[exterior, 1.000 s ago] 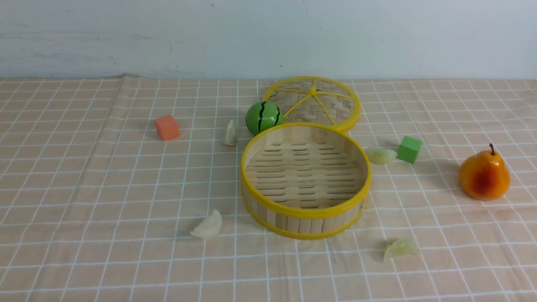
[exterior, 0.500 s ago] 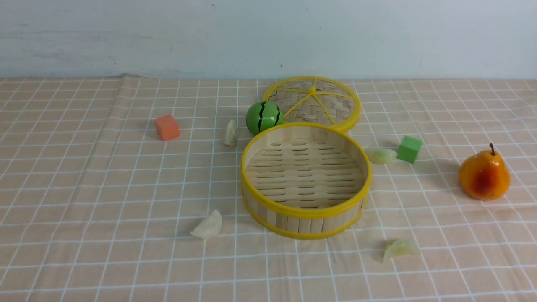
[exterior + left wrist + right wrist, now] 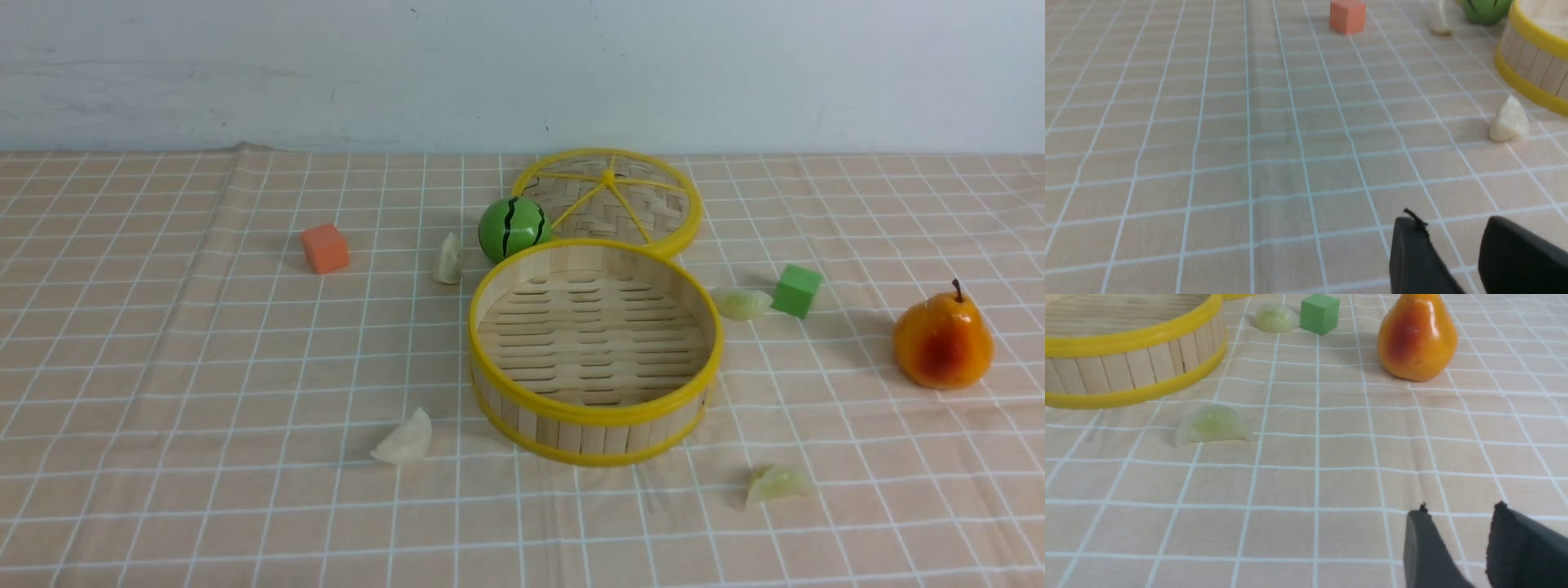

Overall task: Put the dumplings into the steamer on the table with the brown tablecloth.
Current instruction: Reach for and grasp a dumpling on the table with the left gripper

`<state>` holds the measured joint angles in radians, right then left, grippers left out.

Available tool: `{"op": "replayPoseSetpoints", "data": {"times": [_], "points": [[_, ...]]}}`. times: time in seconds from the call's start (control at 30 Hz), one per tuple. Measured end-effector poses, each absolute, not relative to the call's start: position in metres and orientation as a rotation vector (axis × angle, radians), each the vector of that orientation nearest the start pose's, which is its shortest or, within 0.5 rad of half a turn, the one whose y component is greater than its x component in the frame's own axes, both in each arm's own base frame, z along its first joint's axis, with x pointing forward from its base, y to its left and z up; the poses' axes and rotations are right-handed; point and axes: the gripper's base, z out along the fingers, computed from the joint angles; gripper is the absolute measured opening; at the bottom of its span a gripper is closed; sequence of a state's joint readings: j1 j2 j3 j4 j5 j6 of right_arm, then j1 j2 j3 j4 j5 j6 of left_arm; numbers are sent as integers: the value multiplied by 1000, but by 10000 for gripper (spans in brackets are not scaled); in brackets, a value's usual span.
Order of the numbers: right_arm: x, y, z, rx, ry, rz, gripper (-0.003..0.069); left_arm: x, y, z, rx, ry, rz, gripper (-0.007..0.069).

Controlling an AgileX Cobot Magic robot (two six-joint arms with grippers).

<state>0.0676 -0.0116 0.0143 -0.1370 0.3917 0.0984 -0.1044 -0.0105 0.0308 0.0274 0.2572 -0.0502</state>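
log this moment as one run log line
steamer: no dumplings inside | dumplings: two white, two green, all on cloth | left hand: open, empty | right hand: open, empty

An orange cube (image 3: 326, 249) sat well over on the left. A glossy green ball (image 3: 514, 230) with black stripes touched a round woven lid (image 3: 608, 200) with yellow spokes. Off to the right was a green cube (image 3: 797, 291), and farther right, an orange-yellow toy pear (image 3: 943, 341), red-blushed, stood upright, stem up.

Around the round, yellow-rimmed bamboo steamer (image 3: 594, 437) lie two white dumplings (image 3: 406, 439) and two green dumplings (image 3: 779, 483).
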Motion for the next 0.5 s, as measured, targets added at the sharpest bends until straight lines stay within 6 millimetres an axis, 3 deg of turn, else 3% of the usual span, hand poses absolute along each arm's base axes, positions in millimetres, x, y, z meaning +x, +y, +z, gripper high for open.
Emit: {"op": "replayPoseSetpoints", "data": {"times": [0.2, 0.43, 0.5], "points": [[55, -6, 180, -211, 1767, -230, 239, 56, -6, 204, 91, 1488, -72, 238], [55, 8, 210, -505, 1366, -396, 239, 51, -8, 228, 126, 1217, -60, 238], [53, 17, 216, -659, 1222, -467, 239, 49, -9, 233, 125, 1154, -67, 238]]}}
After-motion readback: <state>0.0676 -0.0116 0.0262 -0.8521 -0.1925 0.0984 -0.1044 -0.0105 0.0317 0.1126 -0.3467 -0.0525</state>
